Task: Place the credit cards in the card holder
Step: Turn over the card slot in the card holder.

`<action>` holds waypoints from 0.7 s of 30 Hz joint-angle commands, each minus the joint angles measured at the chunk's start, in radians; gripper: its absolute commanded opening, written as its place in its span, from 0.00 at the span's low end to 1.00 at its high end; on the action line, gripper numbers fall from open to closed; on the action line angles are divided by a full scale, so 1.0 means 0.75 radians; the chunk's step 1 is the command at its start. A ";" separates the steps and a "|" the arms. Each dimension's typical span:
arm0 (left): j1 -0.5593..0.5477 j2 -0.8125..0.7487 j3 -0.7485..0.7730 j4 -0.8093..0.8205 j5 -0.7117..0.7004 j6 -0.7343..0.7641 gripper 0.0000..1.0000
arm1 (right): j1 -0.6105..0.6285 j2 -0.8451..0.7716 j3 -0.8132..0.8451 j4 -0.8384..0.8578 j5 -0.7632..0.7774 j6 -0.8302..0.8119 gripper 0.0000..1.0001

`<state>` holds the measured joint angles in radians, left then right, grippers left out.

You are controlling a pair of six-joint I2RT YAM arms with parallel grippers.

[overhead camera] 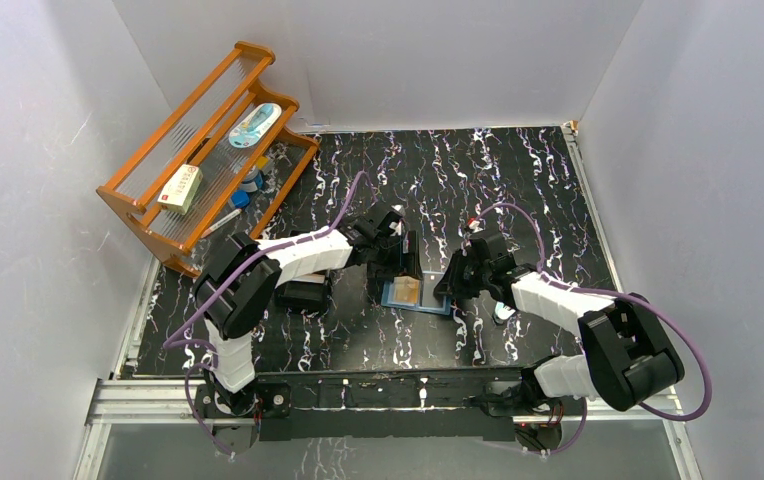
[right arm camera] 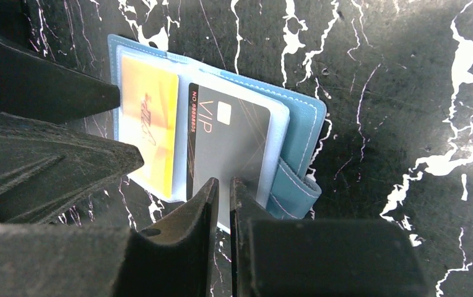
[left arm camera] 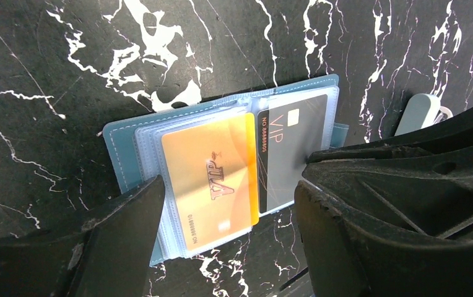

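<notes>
The teal card holder (overhead camera: 394, 293) lies open on the black marble table, also in the left wrist view (left arm camera: 119, 154) and the right wrist view (right arm camera: 302, 133). An orange VIP credit card (left arm camera: 212, 176) sits in its left clear sleeve, and shows in the right wrist view (right arm camera: 150, 133) too. A dark grey VIP card (left arm camera: 293, 139) lies in the right sleeve (right arm camera: 231, 136). My left gripper (left arm camera: 231, 185) is open, its fingers spread either side of the orange card, just above it (overhead camera: 408, 262). My right gripper (right arm camera: 225, 185) is shut, its tips down on the grey card's near edge (overhead camera: 455, 287).
A black open-topped box (overhead camera: 303, 292) sits under the left forearm. A small white-and-teal object (overhead camera: 503, 312) lies by the right arm, grey-white in the left wrist view (left arm camera: 421, 111). A wooden rack (overhead camera: 208, 160) at back left holds a white-and-red box (overhead camera: 180, 188).
</notes>
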<state>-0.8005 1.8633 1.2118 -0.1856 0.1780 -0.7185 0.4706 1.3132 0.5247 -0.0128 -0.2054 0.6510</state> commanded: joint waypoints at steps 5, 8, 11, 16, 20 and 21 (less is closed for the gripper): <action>0.004 -0.063 -0.022 0.054 0.124 -0.053 0.74 | -0.004 0.005 -0.021 0.070 -0.002 -0.012 0.20; 0.004 -0.066 -0.031 0.076 0.157 -0.070 0.74 | -0.005 0.002 -0.024 0.072 0.000 -0.010 0.20; 0.001 -0.084 -0.038 0.092 0.170 -0.081 0.73 | -0.005 0.004 -0.025 0.072 0.000 -0.011 0.20; 0.000 -0.104 -0.030 0.089 0.162 -0.074 0.73 | -0.004 0.012 -0.031 0.069 0.006 -0.023 0.20; -0.002 -0.105 -0.010 0.099 0.187 -0.084 0.73 | -0.005 0.003 -0.035 0.074 0.018 -0.020 0.19; -0.002 -0.106 -0.004 0.103 0.196 -0.088 0.73 | -0.005 0.006 -0.034 0.076 0.023 -0.022 0.18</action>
<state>-0.8005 1.8519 1.1885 -0.1200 0.2794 -0.7715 0.4706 1.3159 0.5083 0.0143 -0.2050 0.6506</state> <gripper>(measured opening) 0.738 0.194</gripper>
